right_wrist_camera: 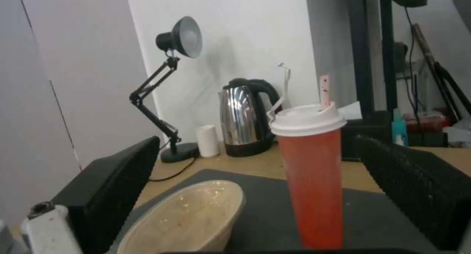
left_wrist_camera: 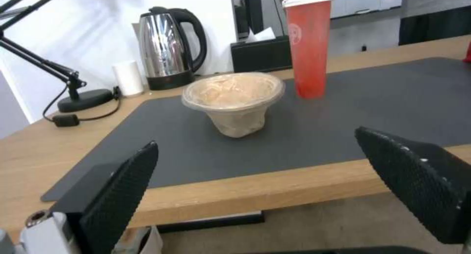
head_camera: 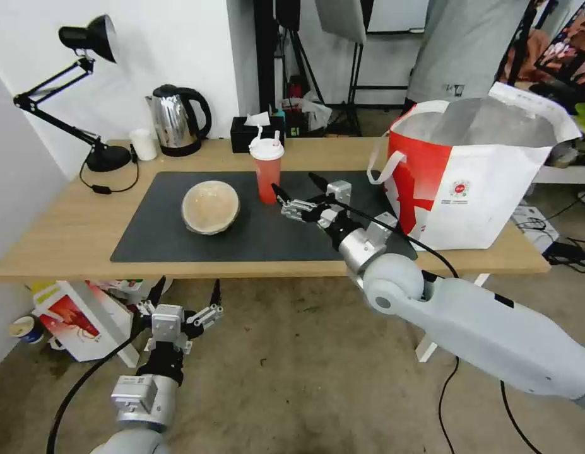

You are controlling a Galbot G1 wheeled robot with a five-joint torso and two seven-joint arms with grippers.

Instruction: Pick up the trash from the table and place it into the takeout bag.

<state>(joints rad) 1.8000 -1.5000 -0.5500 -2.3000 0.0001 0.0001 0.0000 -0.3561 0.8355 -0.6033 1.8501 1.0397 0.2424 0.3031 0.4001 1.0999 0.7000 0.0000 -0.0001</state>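
Light-wood table (head_camera: 65, 233) – grey mat (head_camera: 178, 243), lamp (head_camera: 93, 94), kettle (head_camera: 177, 120) at wall.

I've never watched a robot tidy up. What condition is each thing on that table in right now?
Drink cup: upright, lidded, on the mat.
Tan bowl: upright, on the mat.
Takeout bag: standing open.
Right gripper: open, beside the cup.
Left gripper: open, below the table edge.
Kettle: lid closed.

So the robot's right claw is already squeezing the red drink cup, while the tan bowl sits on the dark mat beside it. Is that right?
Not quite. The head view shows the right gripper open and short of the red drink cup, not squeezing it; the right wrist view shows the cup ahead, between the spread fingers. The tan bowl does sit on the dark mat beside it.
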